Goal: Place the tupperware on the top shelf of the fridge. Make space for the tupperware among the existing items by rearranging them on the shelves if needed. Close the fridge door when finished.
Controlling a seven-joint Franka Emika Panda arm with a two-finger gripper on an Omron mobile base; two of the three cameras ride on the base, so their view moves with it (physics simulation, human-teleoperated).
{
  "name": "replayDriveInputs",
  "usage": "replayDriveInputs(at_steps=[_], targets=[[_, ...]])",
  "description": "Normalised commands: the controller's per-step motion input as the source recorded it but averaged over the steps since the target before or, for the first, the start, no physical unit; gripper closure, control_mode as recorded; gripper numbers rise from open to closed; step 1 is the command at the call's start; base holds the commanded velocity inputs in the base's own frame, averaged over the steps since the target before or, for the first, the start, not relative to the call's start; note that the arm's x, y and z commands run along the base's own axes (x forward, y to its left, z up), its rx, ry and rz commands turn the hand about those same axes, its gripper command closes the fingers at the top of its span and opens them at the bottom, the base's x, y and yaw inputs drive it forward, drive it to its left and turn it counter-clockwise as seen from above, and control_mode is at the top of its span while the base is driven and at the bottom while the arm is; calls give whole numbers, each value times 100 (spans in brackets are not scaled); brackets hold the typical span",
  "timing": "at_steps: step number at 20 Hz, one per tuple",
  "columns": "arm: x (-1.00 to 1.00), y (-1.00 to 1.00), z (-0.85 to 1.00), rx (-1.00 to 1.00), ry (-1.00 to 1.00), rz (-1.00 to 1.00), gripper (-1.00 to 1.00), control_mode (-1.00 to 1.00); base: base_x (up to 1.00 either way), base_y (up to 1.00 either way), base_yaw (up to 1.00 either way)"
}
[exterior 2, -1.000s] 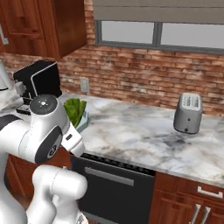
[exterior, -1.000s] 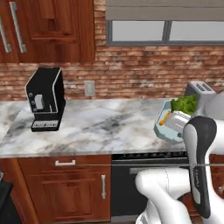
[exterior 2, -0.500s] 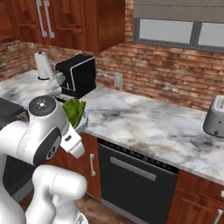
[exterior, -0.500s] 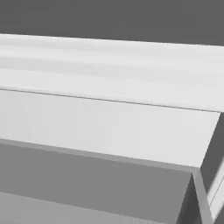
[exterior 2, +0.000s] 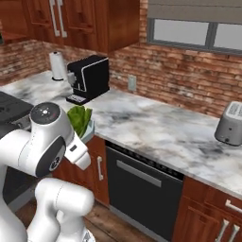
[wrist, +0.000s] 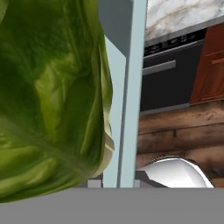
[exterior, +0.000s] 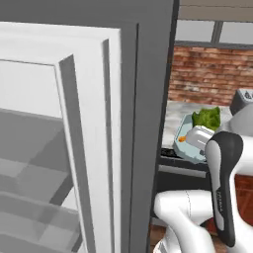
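Your tool sits right behind the pale blue, open-topped plastic tupperware [exterior: 193,143]; its tips are hidden in the hand view, so you cannot tell whether they are apart or clamped on the wall. As a judgement, the box rides up at chest height off the arm because it is being carried, kept clear of the grey marble counter [exterior 2: 156,127] while the base drives. Inside it, the green leafy lettuce [wrist: 48,92] lies from 9 to 12 o'clock in the hand view, with the box's pale wall [wrist: 131,87] running upright at 12. In the left base view the box hangs at 3 o'clock, lettuce at the far end and a small orange piece [exterior: 182,139] near its rim.

The tall grey fridge door [exterior: 143,123] stands open at 9 o'clock beside the white interior and grey racks.

Compared with half a second ago, both base views have swung: the black coffee machine [exterior 2: 90,78] now sits further toward 3 o'clock, and the fridge reads from a fresh angle.
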Motion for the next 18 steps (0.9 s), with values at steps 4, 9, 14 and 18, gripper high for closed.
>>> replayDriveInputs(at_steps=[4,9,14,18], targets=[[0,0,0,0,0,0,100,100,-42,-86,13],[0,0,0,0,0,0,100,100,-75,-68,20],[0,0,0,0,0,0,100,100,-89,9,42],[0,0,0,0,0,0,100,100,-58,33,54]])
